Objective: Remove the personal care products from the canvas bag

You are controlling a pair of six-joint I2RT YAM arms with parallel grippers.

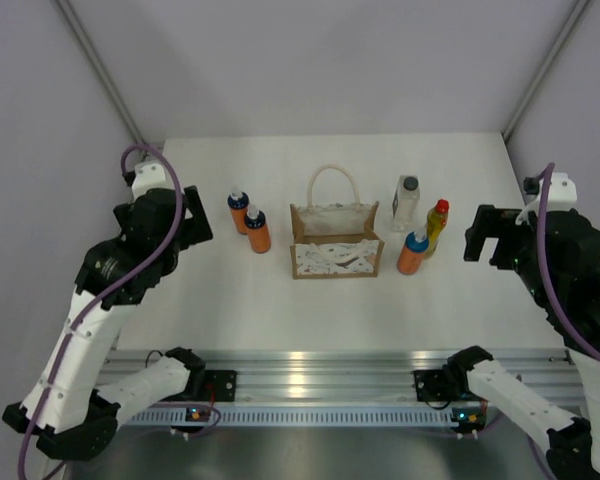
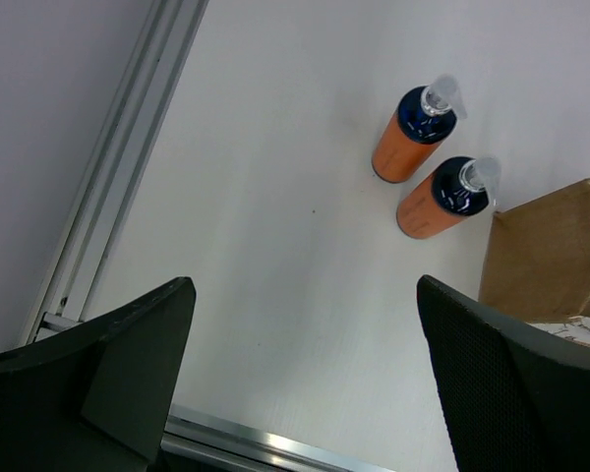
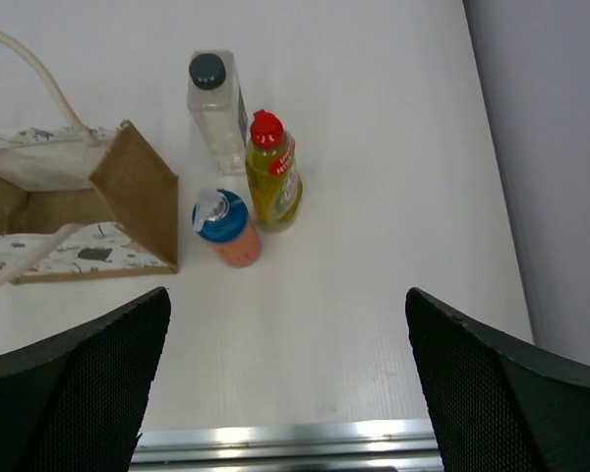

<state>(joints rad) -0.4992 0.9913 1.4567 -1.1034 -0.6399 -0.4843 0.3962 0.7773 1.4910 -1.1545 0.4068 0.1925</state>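
We see canvas bag [image 1: 336,240] standing upright at middle of table [image 1: 280,300]. Left of bag, two bottles close together: rear-left bottle [image 1: 239,212] farther out, front-left bottle [image 1: 257,231] nearer bag. Right of bag, we count three in cluster: back bottle [image 1: 407,203] behind, outer bottle [image 1: 437,226] rightmost, near bottle [image 1: 413,253] in front, just beside bag.

Floored with a white counter [image 1: 280,300], matte and faintly grained. Closed in on the left, far and right sides by plain pale grey walls [image 1: 320,60]. Braced at both far corners by slanting metal struts [image 1: 98,65]. Edged along the near side with a ribbed aluminium rail [image 1: 320,372], catching a bright glare near the middle. Bordered at the left wall by a side rail [image 2: 118,167]. Lit evenly, with soft shadows.
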